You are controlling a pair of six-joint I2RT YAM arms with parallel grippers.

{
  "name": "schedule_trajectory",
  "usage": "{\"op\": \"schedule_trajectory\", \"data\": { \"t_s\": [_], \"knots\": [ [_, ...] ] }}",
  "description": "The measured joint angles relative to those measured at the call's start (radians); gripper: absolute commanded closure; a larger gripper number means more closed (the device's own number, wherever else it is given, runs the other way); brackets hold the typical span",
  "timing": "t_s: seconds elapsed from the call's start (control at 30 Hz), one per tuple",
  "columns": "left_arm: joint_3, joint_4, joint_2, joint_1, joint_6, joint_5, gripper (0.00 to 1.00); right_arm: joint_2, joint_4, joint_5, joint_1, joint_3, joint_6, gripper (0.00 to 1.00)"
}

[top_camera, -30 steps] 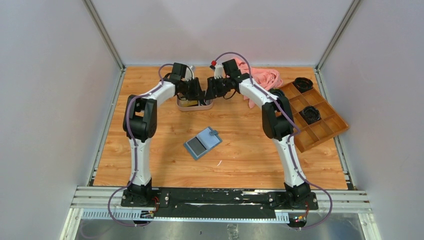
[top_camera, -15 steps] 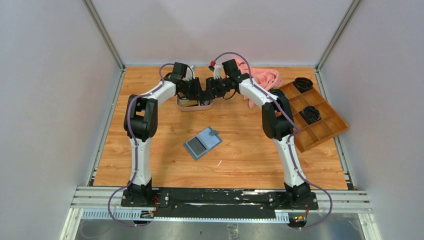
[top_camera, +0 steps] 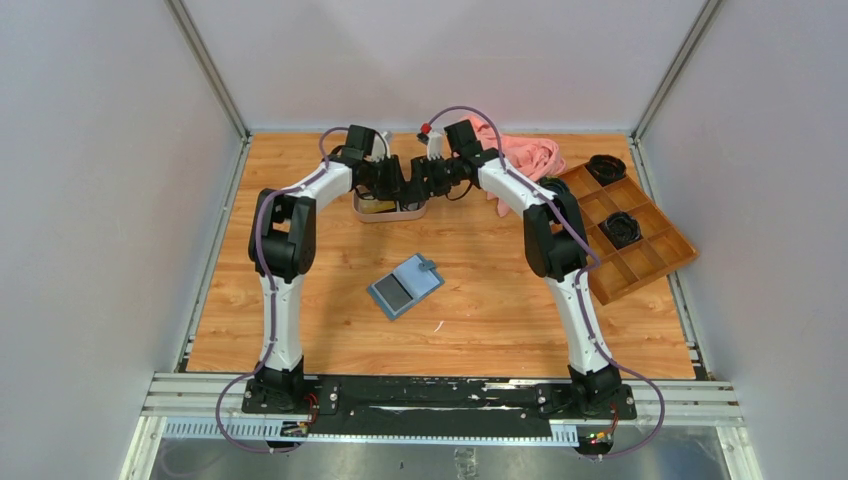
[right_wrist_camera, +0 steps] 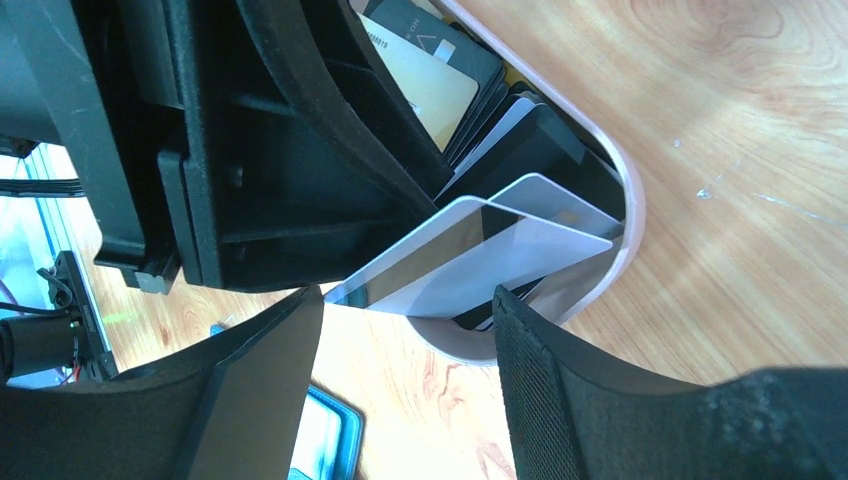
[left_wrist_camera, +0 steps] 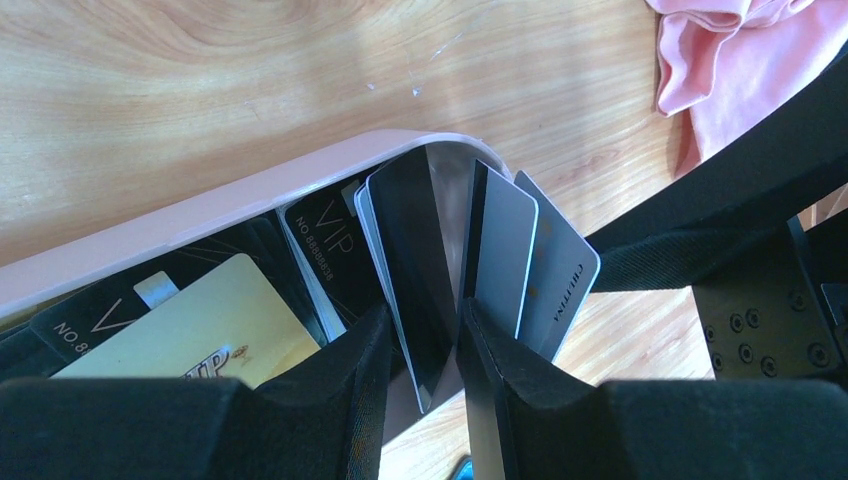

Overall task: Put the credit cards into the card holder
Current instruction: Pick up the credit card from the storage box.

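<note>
Left hand [left_wrist_camera: 425, 322] pinches a small fan of thin, flat plastic credit cards [left_wrist_camera: 415, 250]. Its two black fingers [left_wrist_camera: 340, 390] are set narrow on either face of a glossy black card, and a grey card and a white-grey printed one lean just to the right of it. These cards stand upright at the rounded end of an oval tray with a pale pink rim [left_wrist_camera: 250, 185]. More cards lie flat inside the tray toward the lower left of the left wrist frame, a gold-tan card [left_wrist_camera: 200, 325] on top of black ones marked VIP.

The right hand [right_wrist_camera: 405, 300] faces the same fan with its jaws spread wide, and the lower edge of the fan sits in the gap between them.

The small teal-blue fold-over card holder [top_camera: 405, 285] lies open on the light wooden counter [top_camera: 480, 330] at the centre of the top view, below the tray and well apart from it. A dark rectangle shows on its lower-left half; whether that is a card cannot be told.

A crumpled pink cloth [top_camera: 525, 155] lies at upper right of centre. A brown compartmented wooden box [top_camera: 650, 255] sits at the right edge, with two round black objects [top_camera: 620, 230] in its compartments.
</note>
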Motion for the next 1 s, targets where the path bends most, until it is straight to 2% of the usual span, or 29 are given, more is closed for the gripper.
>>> {"op": "schedule_trajectory", "data": {
  "t_s": [0.3,0.53,0.6,0.83,1.0],
  "knots": [
    [0.0,0.004,0.019,-0.004,-0.003,0.009,0.68,0.0,0.017,-0.026,-0.001,-0.02,0.008,0.29],
    [0.005,0.004,0.021,-0.005,-0.003,0.009,0.68,0.0,0.016,-0.025,-0.001,-0.02,0.01,0.31],
    [0.011,0.004,0.026,-0.007,-0.003,0.01,0.68,0.0,0.016,-0.019,-0.001,-0.02,0.009,0.36],
    [0.027,0.008,0.038,-0.015,-0.004,0.009,0.68,0.0,-0.001,0.023,-0.001,-0.019,-0.011,0.62],
    [0.027,0.003,0.039,-0.019,-0.004,0.009,0.68,-0.002,-0.012,0.067,-0.003,-0.019,-0.031,0.75]
  ]
}}
